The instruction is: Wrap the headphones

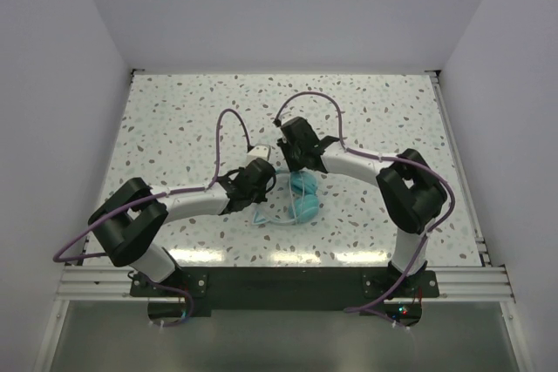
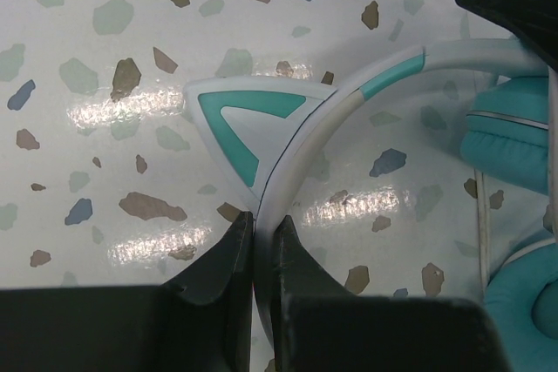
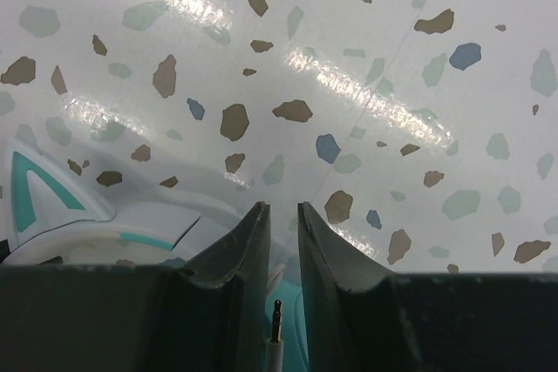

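1. The headphones (image 1: 301,202) lay on the worktop (image 1: 174,111) between my arms; dragging them could have swung the cups about.
2. My left fingers (image 2: 248,250) were clamped on the headband (image 2: 349,102) beside a cat ear (image 2: 235,115); that thin, smooth edge might have slipped out.
3. My right fingers (image 3: 266,254) stood narrow around the plug (image 3: 277,313); it wasn't gripped, so the cable (image 2: 482,215) could have dropped mid-wrap.

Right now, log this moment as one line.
task: wrap headphones | left fingers: clamped on headband beside cat ear | right fingers: cable plug end between them, not pinched
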